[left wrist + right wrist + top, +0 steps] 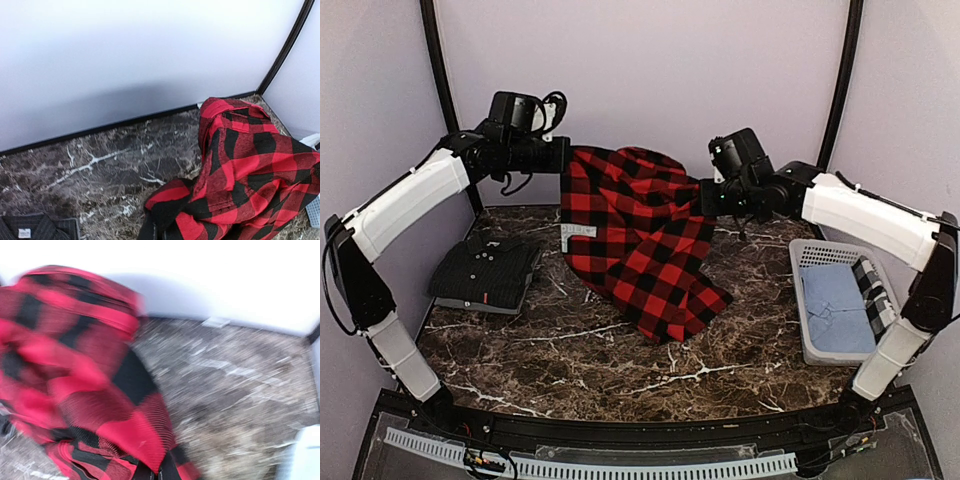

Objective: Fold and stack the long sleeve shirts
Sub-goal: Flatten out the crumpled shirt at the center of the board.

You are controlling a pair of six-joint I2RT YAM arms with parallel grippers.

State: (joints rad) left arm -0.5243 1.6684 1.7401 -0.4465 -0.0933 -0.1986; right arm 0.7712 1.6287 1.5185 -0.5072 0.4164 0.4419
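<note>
The left end effector [563,157] is raised above the desk [580,350] and closed on the upper corner of the red-and-black flannel shirt [640,240]. The right end effector [705,197] is raised a little lower, with its jaws pinched shut on the opposite edge of the same shirt. The flannel spans the gap between the two end effectors and hangs below them in loose folds. Its lower end trails down onto the marbled desk, in front of and beneath the right end effector. A patch with white lettering [577,232] shows on the cloth just below the left end effector. In the left wrist view the checked fabric bunches up right at that end effector's fingertips and spreads away to its right. The right wrist view is blurred, but it shows red-and-black cloth gathered at the fingertips and filling the left half of the picture. The charcoal shirt [485,272] lies folded flat on the desk, below and slightly to the outside of the left end effector and apart from the flannel. A grey basket [798,300] sits on the desk below and outward of the right end effector, with a pale blue cloth [840,305] lying inside it.
</note>
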